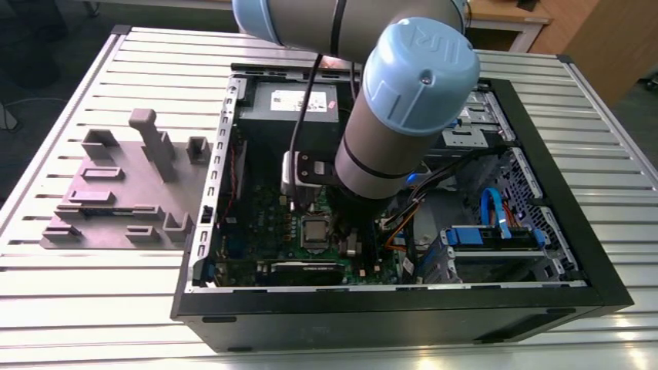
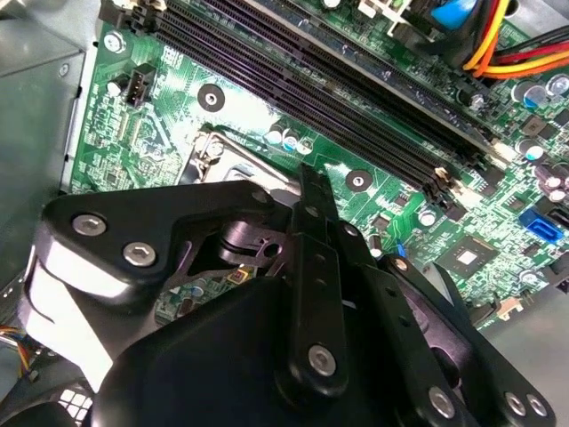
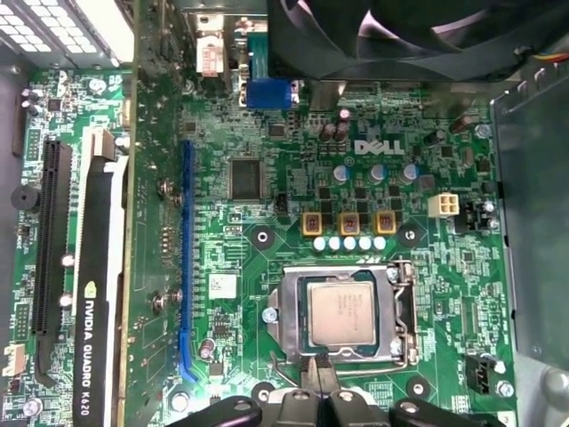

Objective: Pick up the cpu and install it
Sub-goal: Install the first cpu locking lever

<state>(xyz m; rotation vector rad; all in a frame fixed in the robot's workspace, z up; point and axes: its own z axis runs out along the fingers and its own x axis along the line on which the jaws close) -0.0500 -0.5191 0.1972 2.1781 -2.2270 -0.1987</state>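
Silver metal shines on the cpu (image 3: 342, 316), which lies flat in its socket on the green circuit board (image 3: 267, 178), inside the open computer case (image 1: 411, 312) that stands on the slatted table (image 1: 92, 308). A metal frame (image 3: 286, 313) runs around the chip. I cannot tell whether that frame is clamped over the rim or merely resting there.

My pincer (image 3: 316, 366) is narrow, its two dark tips drawn almost together with nothing between them. From both wrist views I judge that it holds nothing. The tips hang over the edge of the frame, just beside the chip and not on it. I cannot tell whether they touch the metal.

What matters here is direction. The chip lies straight ahead of my tips, on the side toward the row of three square coils (image 3: 348, 222) and, further off, the black fan (image 3: 400, 36). It is close to square, so it has no real long axis. Its edges run in line with the frame, and my closing line appears to run along the edge nearest me.

The graphics card (image 3: 98, 311) stands well apart to one side. The grey plate (image 1: 123, 193) sits on the table outside the case, at the exterior view's left.
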